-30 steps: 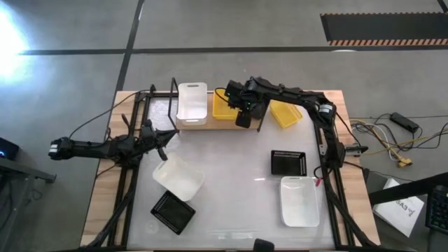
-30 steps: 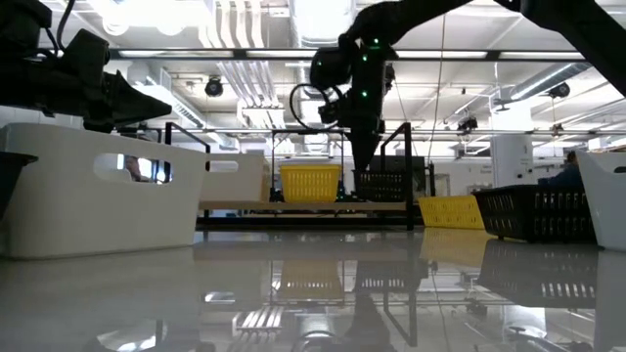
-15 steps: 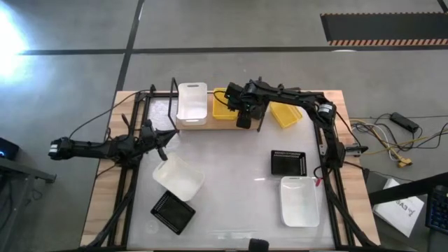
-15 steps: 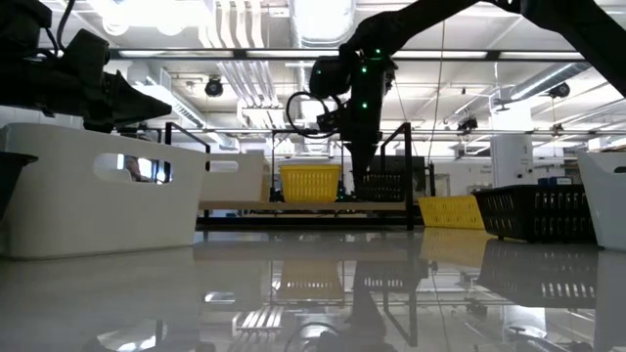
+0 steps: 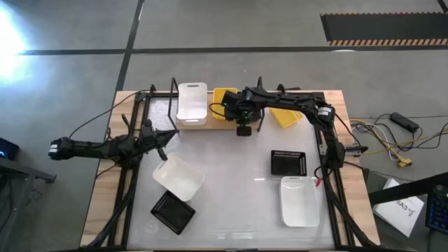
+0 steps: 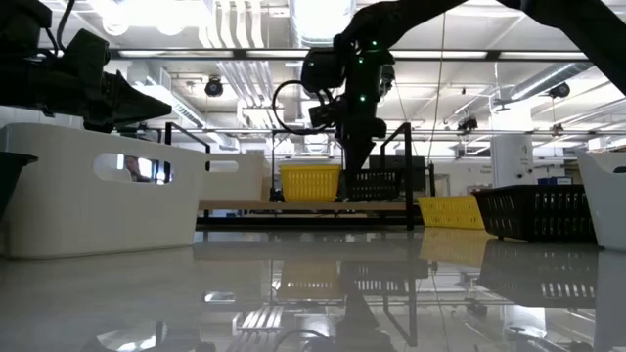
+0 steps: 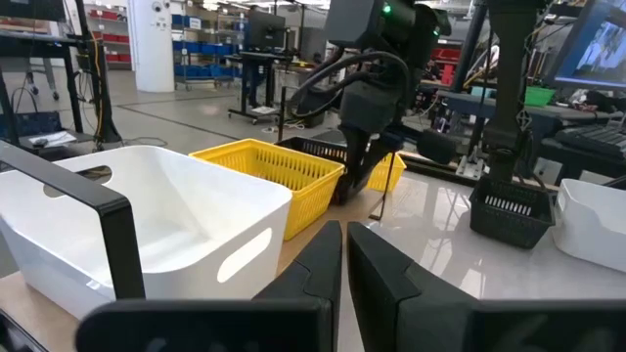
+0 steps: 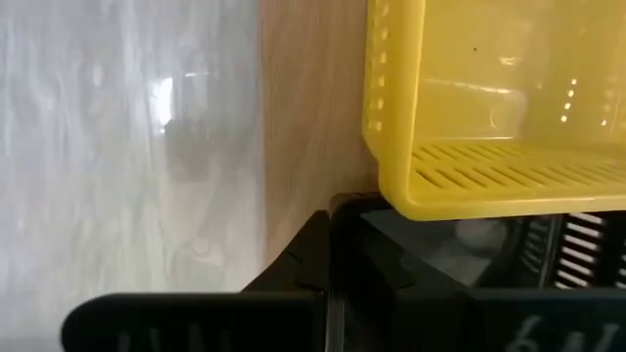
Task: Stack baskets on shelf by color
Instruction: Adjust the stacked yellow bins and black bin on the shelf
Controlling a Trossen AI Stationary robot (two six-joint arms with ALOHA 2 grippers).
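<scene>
The white glossy tabletop [image 5: 231, 182] is lying mostly bare at its centre, leaving the widest open room between the two arms. At twelve o'clock, the light wooden plank shelf in its black wire frame [image 5: 210, 124] is carrying a white shallow plastic basket [image 5: 192, 103] at its nine o'clock end, a yellow slotted plastic basket [image 5: 222, 105] mid-plank, and a black slotted basket [image 7: 318, 152] just beside the yellow one, its exact seating hidden from above by the arm. The right gripper [image 5: 243, 124] is hanging over the shelf's front edge, fingers together. The left gripper [image 5: 168, 136] is waiting at nine o'clock, fingers together, gripping nothing. Loose baskets are ringing the table edges: white and black ones at seven and four o'clock, yellow at one o'clock.
</scene>
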